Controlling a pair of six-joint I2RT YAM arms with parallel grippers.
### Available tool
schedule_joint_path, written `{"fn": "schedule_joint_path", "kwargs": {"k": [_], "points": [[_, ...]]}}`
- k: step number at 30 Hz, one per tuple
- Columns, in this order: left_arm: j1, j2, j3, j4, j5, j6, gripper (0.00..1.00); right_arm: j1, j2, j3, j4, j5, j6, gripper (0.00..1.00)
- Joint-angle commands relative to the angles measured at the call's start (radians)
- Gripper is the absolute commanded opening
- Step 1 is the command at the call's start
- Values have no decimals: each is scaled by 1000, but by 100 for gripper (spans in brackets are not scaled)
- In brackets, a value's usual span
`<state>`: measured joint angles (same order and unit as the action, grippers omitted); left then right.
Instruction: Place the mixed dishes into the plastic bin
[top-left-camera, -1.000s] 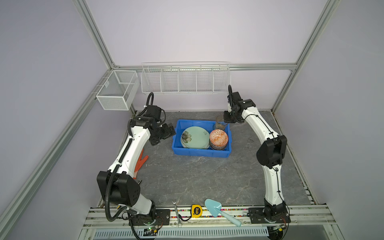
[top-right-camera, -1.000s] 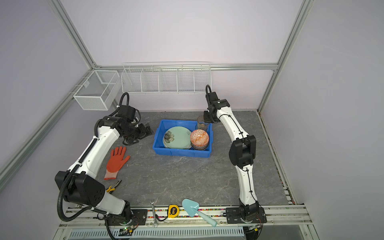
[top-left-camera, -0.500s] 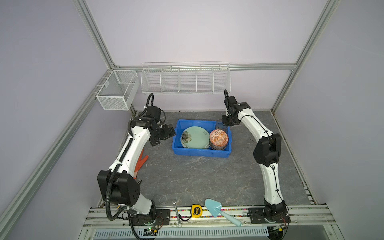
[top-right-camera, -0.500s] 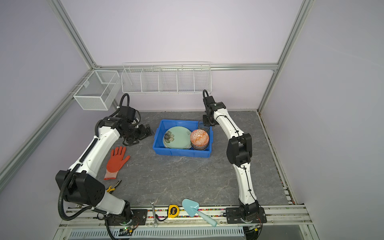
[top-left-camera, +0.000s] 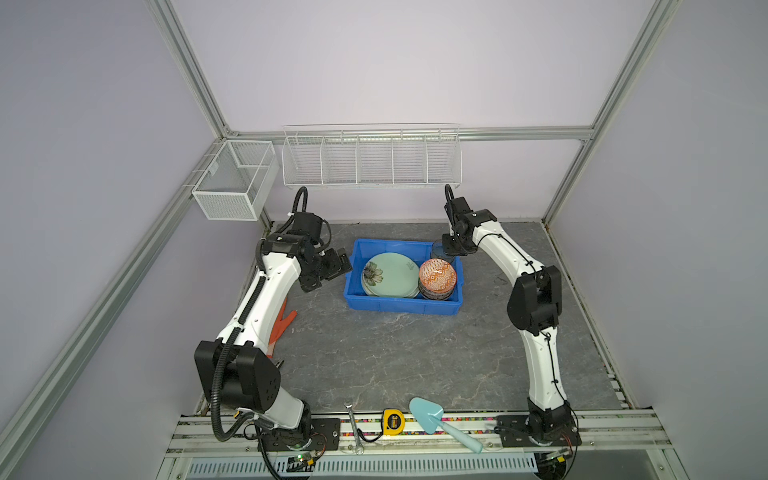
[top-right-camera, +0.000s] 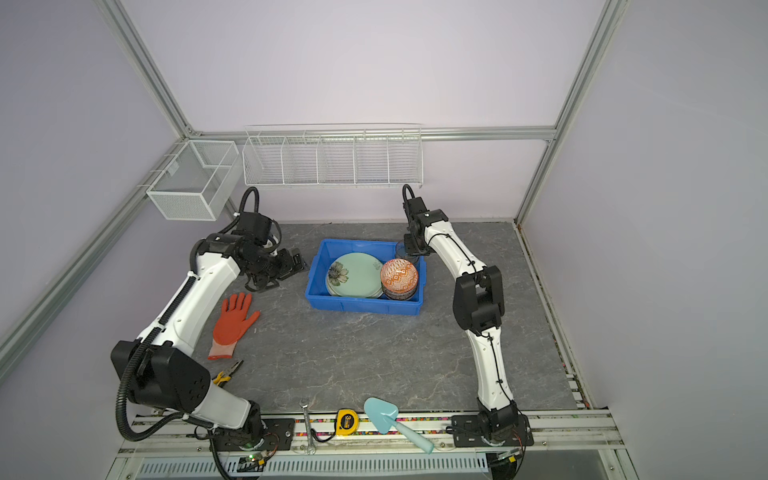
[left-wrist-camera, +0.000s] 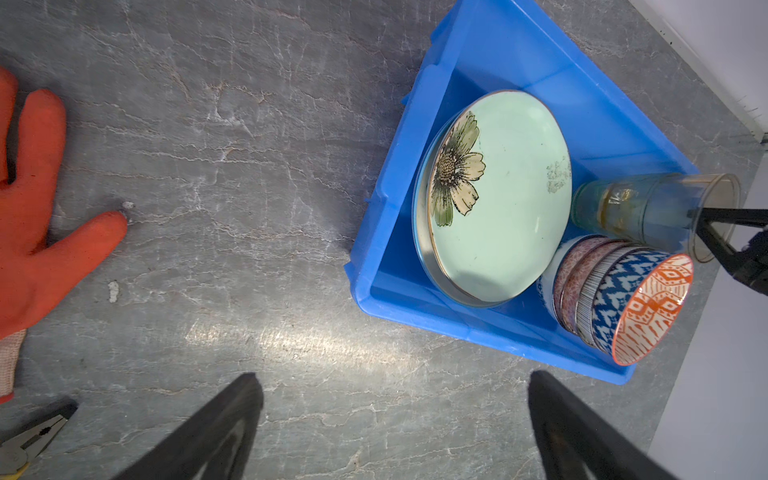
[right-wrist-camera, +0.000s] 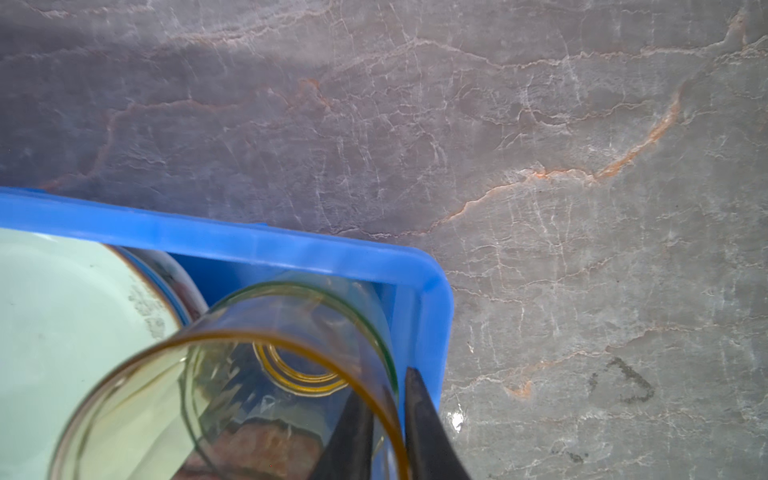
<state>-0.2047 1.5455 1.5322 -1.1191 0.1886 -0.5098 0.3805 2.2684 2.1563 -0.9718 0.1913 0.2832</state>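
The right gripper (right-wrist-camera: 382, 388) stands with its jaws narrow, one black finger inside and one outside the thin wall of the amber cup (left-wrist-camera: 717, 199). Whether they pinch the glass or merely flank it, I cannot tell. Taking it by the rim makes sense to me: a smooth, round tumbler offers little else to a slim pincer.

The amber cup sits nested inside the green cup (left-wrist-camera: 598, 208), and the pair stands in the far right corner of the plastic bin (top-left-camera: 399, 305). That looks like the only floor left free, and nesting saves room.

The pale green plate (top-left-camera: 390, 274), glazed, shallow and printed with a dark flower, tops a stack of plates filling the bin's left part. Just beside it, touching or nearly so, is a nested stack of small patterned bowls, with the orange-white bowl (top-left-camera: 437, 274) uppermost.

The bin is glossy moulded plastic with a rolled rim and rounded corners. The table (top-right-camera: 353, 365) is grey and veined like stone.

The left gripper (left-wrist-camera: 392, 376) gapes wide and empty above bare table near the bin's left wall, I judge simply out of the way. No dish lies outside the bin, so the job seems almost done.
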Motion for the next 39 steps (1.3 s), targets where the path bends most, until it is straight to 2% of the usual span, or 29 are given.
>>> {"fn": "schedule_joint_path", "kwargs": {"k": [1,6,14,18,21,24,25,27,28,29,34,39], "points": [[5,-20,-14,-17,5,9,100,3,-31,-8,7,10,-5,23],[5,-44,-23,-18,-7,8,100,5,-99,-4,7,6,3,27],[5,-68,-14,-21,-13,19,100,3,-201,11,7,14,-4,40],[7,-77,16,-30,-56,49,100,3,-270,0,7,2,0,53],[13,-92,28,-14,-143,60,100,5,-353,-56,39,-8,-5,63],[63,-111,21,57,-122,93,100,3,-470,-168,93,-23,-19,72],[78,-117,17,83,-104,98,100,3,-509,-209,109,-23,-19,77],[109,-133,-1,159,-72,106,100,0,-587,-295,132,-16,-11,97],[117,-142,-10,188,-64,106,100,1,-622,-333,140,-12,-8,90],[123,-151,-22,224,-66,107,100,1,-660,-379,150,2,-1,88],[129,-219,-121,408,-111,100,100,0,-844,-623,233,7,22,88],[129,-315,-292,654,-140,134,100,-1,-997,-848,275,49,47,88]]}}
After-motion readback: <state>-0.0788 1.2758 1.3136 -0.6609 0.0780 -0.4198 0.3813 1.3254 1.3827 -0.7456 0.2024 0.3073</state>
